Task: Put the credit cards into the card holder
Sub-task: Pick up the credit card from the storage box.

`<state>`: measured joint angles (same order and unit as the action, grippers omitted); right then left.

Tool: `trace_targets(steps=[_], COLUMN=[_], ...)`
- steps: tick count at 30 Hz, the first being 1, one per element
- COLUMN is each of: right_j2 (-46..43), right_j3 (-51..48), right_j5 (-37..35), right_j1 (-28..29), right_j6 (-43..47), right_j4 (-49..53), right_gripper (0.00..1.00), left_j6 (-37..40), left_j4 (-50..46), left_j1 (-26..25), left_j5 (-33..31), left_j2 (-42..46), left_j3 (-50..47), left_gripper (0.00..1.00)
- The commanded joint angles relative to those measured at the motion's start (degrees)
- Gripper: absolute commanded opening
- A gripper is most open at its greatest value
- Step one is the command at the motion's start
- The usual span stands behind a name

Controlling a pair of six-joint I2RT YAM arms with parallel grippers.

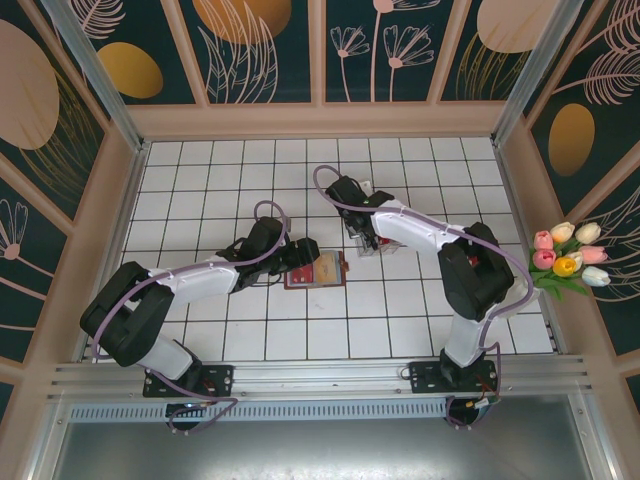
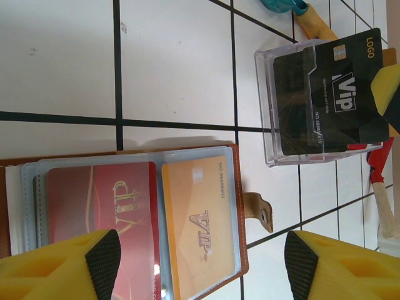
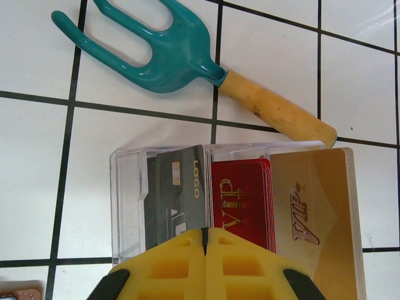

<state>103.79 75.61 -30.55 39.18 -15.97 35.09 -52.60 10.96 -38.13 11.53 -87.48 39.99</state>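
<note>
I count a red plastic card (image 2: 103, 200) and an orange plastic card (image 2: 200, 225) sleeved in the open reddish-brown leather card holder (image 2: 241, 187) under my spread left fingers (image 2: 56, 269), while my right fingers (image 3: 169, 269) pinch a black plastic card (image 3: 178, 187) at the clear plastic box (image 3: 128, 206), more stacked inside.

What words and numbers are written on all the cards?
"LOGO": black card in the clear box.
"VIP": same black card; its number starts "NO 8888", and the rest and the small print are too blurred.
"VIP": red card in the card holder.
"VIP": orange card beside it; its number starts "NO 8888", rest unsure.
"VIP": boxed red card and gold card.
</note>
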Motion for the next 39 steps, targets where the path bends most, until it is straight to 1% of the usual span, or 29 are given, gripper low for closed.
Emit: trace_targets(steps=[1, 5, 10, 21, 29, 32, 33, 36, 39], right_j2=[-1.1, -3.5, -3.1, -1.8, -0.9, -0.9, -0.8, -0.9, -0.7], right_j3=[-0.1, -0.5, -1.5, -1.2, -0.5, -0.5, -0.3, -0.3, -0.1], right_j5=[-1.2, 1.5, 8.7, 6.9, 4.6, 4.8, 4.3, 3.9, 4.0], right_j1=[-0.6, -1.3, -4.8, -5.6, -5.6, -5.6, -5.5, -5.4, -5.5], right_j6=[-1.0, -0.7, 0.0, 0.8, 0.8, 0.8, 0.5, 0.5, 0.4], right_j4=[2.6, 2.4, 3.0, 4.9, 6.5, 6.5, 6.8, 7.0, 7.4], right_gripper=[0.04, 0.05, 0.05, 0.04, 0.07, 0.08, 0.09, 0.07, 0.09], left_j6=[1.1, 1.1, 1.2, 1.2, 1.1, 1.1, 1.1, 1.1, 1.2], left_j4=[0.2, 0.2, 0.0, 0.1, 0.2, 0.4, 0.3, 0.3, 0.3], left_j1=[0.5, 0.4, 0.4, 0.5, 0.4, 0.4, 0.5, 0.4, 0.4], left_j5=[-0.4, -0.4, -0.4, -0.3, -0.3, -0.3, -0.2, -0.3, -0.2], left_j2=[-0.1, 0.0, 0.2, -0.2, 0.0, -0.1, -0.1, -0.1, -0.1], left_j3=[1.1, 1.0, 1.0, 0.8, 0.6, 0.7, 0.7, 0.7, 0.7], left_gripper=[0.72, 0.72, 0.72, 0.72, 0.72, 0.72, 0.72, 0.72, 0.72])
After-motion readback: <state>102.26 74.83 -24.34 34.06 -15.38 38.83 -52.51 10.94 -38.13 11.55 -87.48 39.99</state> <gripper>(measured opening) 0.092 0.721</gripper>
